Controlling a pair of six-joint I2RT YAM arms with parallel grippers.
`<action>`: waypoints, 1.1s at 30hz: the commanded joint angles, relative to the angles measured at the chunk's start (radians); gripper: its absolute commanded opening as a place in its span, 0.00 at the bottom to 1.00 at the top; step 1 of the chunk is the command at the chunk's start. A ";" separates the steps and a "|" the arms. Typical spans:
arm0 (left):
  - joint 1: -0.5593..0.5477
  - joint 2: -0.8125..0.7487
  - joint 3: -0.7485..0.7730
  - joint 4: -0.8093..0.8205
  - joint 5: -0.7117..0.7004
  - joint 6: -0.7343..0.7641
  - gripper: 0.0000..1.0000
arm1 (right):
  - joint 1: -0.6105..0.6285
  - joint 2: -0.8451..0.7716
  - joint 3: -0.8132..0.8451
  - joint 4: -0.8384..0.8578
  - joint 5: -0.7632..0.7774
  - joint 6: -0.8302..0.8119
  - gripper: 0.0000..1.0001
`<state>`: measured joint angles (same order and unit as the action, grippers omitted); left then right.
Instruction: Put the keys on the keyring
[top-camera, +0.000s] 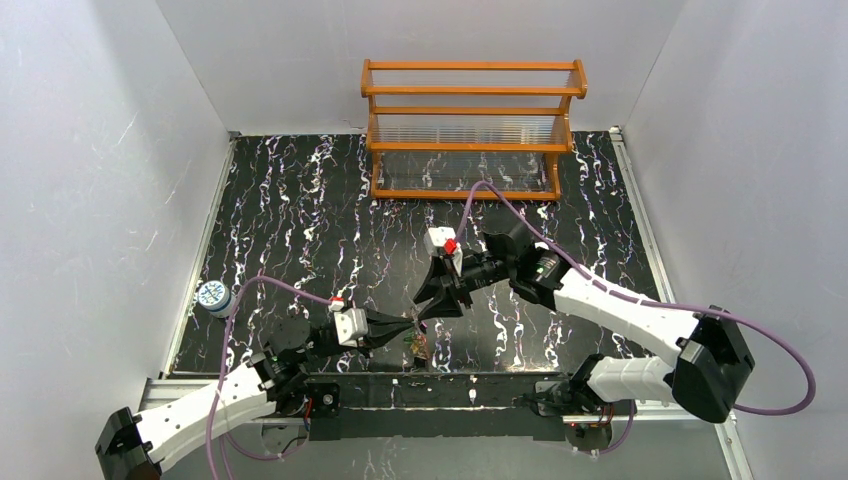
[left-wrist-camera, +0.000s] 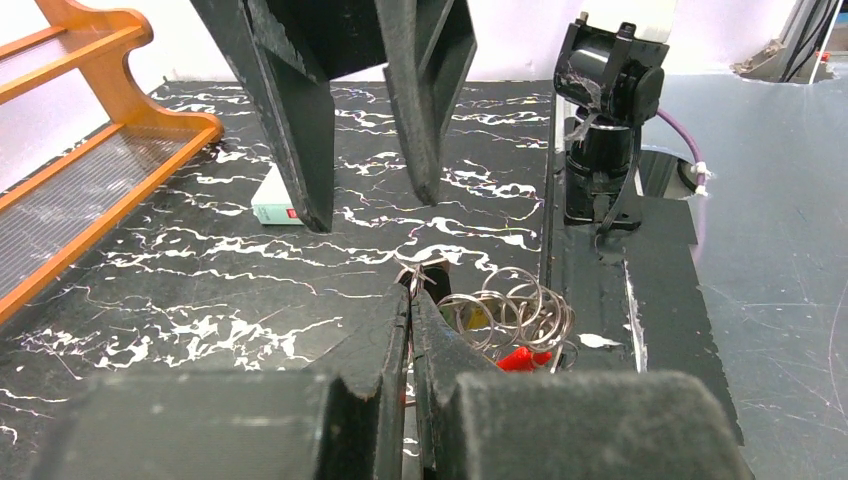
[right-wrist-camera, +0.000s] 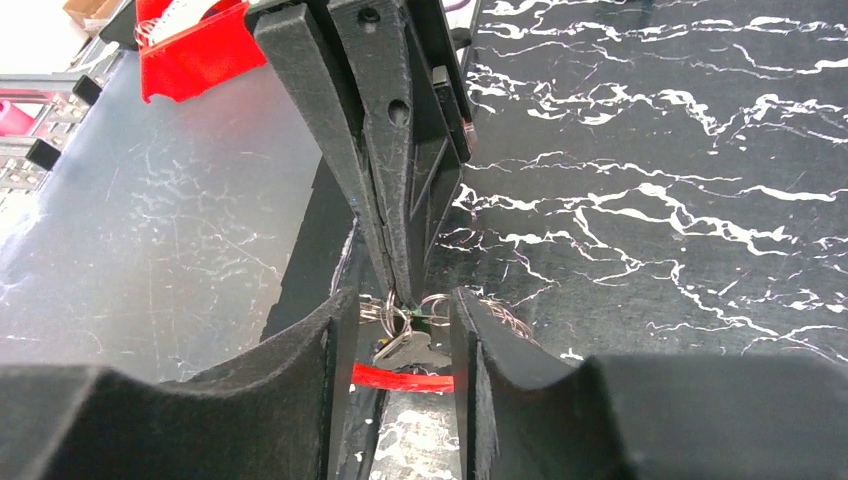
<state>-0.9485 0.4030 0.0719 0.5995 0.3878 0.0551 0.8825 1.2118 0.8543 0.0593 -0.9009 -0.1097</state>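
Left gripper (left-wrist-camera: 411, 290) of mine is pressed tight together, with a thin metal loop (left-wrist-camera: 421, 271) nipped at the very tips; I cannot tell whether that loop belongs to the chain or is one of the split rings (left-wrist-camera: 515, 305) bunched just beside it. Right gripper (left-wrist-camera: 373, 210) hangs above the same spot with its jaws apart, one finger on each side of my left tips. The keys (right-wrist-camera: 405, 348) hang in the tangle right below, in the air above the near edge of the marbled table (left-wrist-camera: 200, 280), and the keyring (right-wrist-camera: 400, 378) shows only as a strip of red band under them.

What worries me is how crowded this is. If my right fingers come together where they stand, I judge they would clamp my own left fingertips and not a key. My hold on the loop is a tip pinch on thin wire, so a sideways knock could twist it free. The rings overlap one another, so lifting one piece may drag the whole bunch along, and a dropped bunch so near the edge could slide onto the black base strip (left-wrist-camera: 600, 300)
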 joint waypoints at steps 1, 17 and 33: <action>-0.003 0.000 0.029 0.082 0.029 -0.002 0.00 | -0.004 0.024 -0.011 0.032 -0.035 -0.022 0.45; -0.003 -0.009 0.025 0.084 0.020 0.000 0.00 | -0.006 0.013 -0.031 -0.011 -0.014 -0.032 0.01; -0.003 -0.040 0.024 0.080 -0.008 0.005 0.00 | -0.005 -0.029 -0.072 -0.044 0.052 -0.047 0.01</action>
<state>-0.9485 0.3832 0.0719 0.6273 0.3992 0.0521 0.8806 1.2030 0.7914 0.0223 -0.8433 -0.1387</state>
